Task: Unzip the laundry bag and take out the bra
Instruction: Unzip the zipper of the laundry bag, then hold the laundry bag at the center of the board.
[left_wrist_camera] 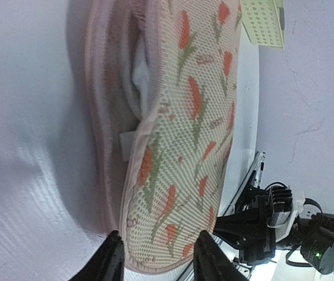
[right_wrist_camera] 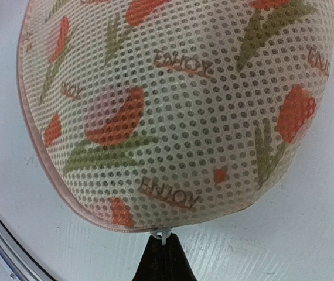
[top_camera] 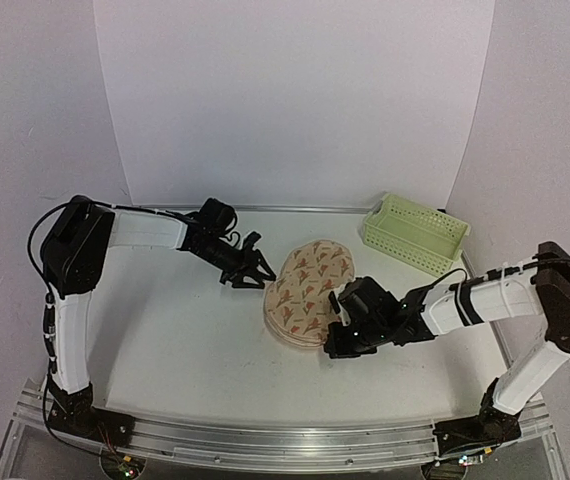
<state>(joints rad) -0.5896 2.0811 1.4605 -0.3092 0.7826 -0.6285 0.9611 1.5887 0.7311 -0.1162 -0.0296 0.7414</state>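
From above: flanking the flat beige leaf-printed fabric laundry bag (top_camera: 308, 290), mid-table, slightly nearer the far edge. Left wrist: with left gripper (left_wrist_camera: 159, 237) spread open, likely bracing; glimpsing white padded bra (left_wrist_camera: 139, 76) inside gaping rim. Right wrist: pinching small metal zip pull (right_wrist_camera: 162, 235) with closed right gripper (right_wrist_camera: 164, 260), probably to drag.

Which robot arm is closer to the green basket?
Right. The right gripper is at the laundry bag's near right edge, with the pale-green basket beyond it. The left gripper is across the bag, at its left edge.
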